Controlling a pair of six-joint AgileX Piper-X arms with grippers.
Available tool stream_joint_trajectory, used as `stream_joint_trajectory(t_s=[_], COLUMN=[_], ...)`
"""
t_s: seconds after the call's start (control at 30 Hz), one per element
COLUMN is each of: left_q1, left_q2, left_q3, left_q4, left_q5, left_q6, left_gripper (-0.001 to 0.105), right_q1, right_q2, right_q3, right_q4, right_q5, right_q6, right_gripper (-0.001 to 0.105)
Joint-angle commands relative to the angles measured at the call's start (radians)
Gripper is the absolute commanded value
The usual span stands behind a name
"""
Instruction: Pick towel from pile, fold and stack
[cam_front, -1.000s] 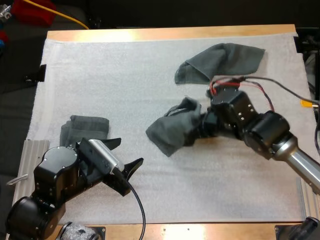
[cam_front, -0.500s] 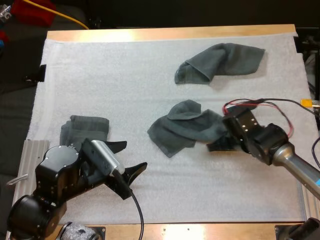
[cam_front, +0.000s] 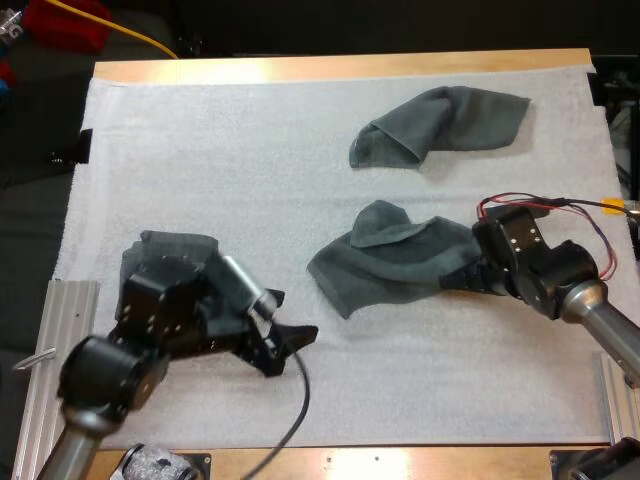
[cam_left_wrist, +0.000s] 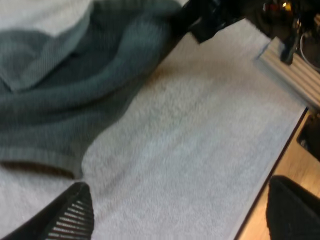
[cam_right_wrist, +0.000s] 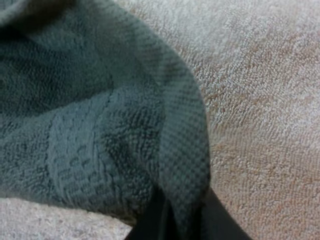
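Right of centre on the white mat (cam_front: 200, 150), the picked towel (cam_front: 400, 262) lay drawn out into a long, low shape, with one flap still turned over at its far left. A second earlier it had been a tight bundle held up nearer the middle; the right gripper (cam_front: 465, 280) had since pulled it to the right and slightly nearer, so the cloth had trailed open across the mat. The right wrist view showed that gripper's fingers (cam_right_wrist: 155, 222) pinching the towel's right-hand hem, just above the mat.

The left gripper (cam_front: 297, 316) had meanwhile swung out from the near left towards the towel's near left corner. Its fingers (cam_left_wrist: 75, 212) were spread wide with nothing between them, and it remained short of the cloth.

The spare towel (cam_front: 440, 122) lay crumpled at the far right, and the folded stack (cam_front: 165, 248) sat at the near left, partly behind the left arm.

Judging by this, picking was done and spreading was under way. The left gripper probably needed that loose corner before any fold, and the turned flap could spoil a clean crease
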Motion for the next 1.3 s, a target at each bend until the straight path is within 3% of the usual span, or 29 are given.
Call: stream_joint_trajectory(t_s=[0.0,0.2,0.4,0.73,1.07,1.27], left_q1=[-0.005,-0.005,-0.005,-0.005,-0.017,-0.112], left_q2=[0.019,0.115,0.150,0.161,0.305,0.421], left_q3=[0.001,0.034,0.143,0.329,0.343,0.343], left_q4=[-0.004,-0.004,-0.048,-0.341,-0.483,-0.608], left_q5=[0.021,0.094,0.102,0.102,0.102,0.088], left_q6=[-0.009,-0.009,-0.015,-0.207,-0.240,-0.257], left_gripper=[0.069,0.069,0.069,0.069,0.069,0.069], right_q1=[-0.004,-0.004,-0.004,-0.004,-0.004,-0.004], right_q2=[-0.008,-0.008,-0.008,-0.008,-0.008,-0.008], right_q3=[-0.002,-0.002,-0.002,-0.002,-0.002,-0.002], right_q4=[0.007,0.007,0.007,0.007,0.007,0.007], right_q5=[0.008,0.008,0.008,0.008,0.008,0.008], right_q6=[-0.001,-0.001,-0.001,-0.001,-0.001,0.005], right_gripper=[0.003,0.003,0.003,0.003,0.003,0.003])
